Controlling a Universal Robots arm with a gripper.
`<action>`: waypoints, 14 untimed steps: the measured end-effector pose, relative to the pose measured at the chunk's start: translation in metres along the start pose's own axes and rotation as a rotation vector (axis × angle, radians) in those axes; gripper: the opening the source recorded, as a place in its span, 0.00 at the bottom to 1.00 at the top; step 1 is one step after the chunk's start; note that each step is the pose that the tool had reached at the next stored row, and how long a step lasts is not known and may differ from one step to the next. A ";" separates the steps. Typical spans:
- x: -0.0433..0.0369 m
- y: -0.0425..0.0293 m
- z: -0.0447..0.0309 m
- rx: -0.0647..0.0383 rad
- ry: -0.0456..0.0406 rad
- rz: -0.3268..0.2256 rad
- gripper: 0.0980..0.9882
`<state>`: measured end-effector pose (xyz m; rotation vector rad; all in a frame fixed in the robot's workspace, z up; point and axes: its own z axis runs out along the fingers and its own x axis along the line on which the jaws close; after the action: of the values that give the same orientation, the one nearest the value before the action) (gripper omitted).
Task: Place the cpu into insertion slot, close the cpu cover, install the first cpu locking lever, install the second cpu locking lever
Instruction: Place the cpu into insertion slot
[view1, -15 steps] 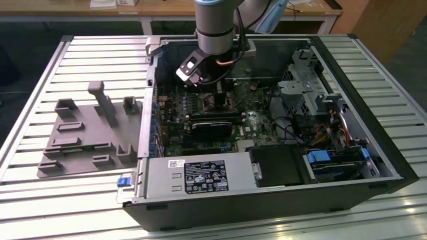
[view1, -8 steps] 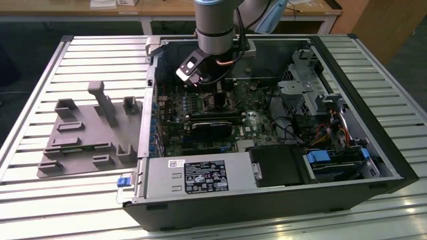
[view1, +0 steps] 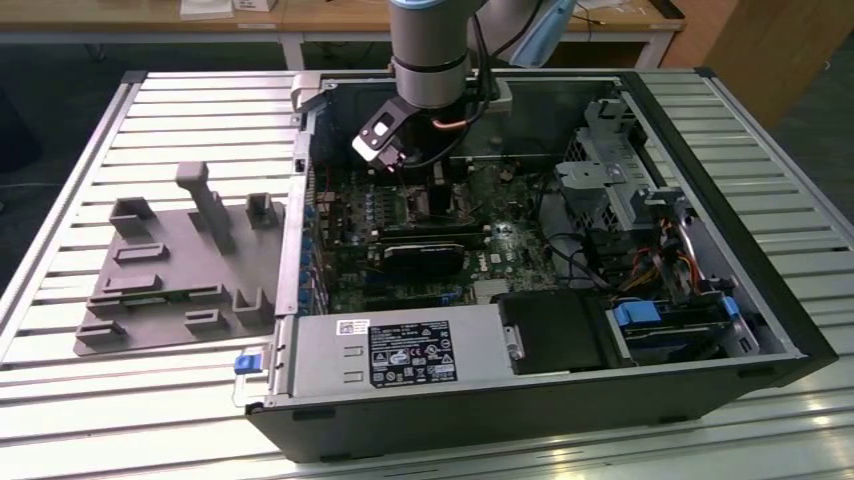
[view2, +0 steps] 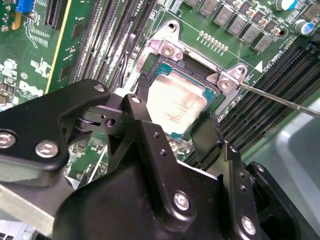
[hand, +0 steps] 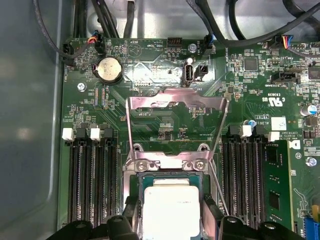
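— Where's the cpu (hand: 171, 207) sitting?
— It's lying in the socket (hand: 131, 186). My gripper (view2: 175, 107) is straddling it, and it's showing at the upper middle of the exterior view, inside the case (view1: 747, 330).
— Clamping?
— Can't tell if I'm gripping it or loose.
— Cover (hand: 150, 100)?
— It's standing open, tilted back off the socket.

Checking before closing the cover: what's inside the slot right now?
The cpu lies in the slot, silver top up, with the cover open. The slot's contacts under the cpu are hidden.
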<state>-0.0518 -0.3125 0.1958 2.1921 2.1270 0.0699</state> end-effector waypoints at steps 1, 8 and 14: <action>-0.0001 0.0001 -0.0016 0.000 -0.0001 0.000 0.58; -0.0002 0.0007 -0.0075 0.000 0.0002 0.000 0.58; -0.0002 0.0007 -0.0078 0.000 0.0000 0.000 0.58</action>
<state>-0.0518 -0.3125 0.2036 2.1922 2.1270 0.0700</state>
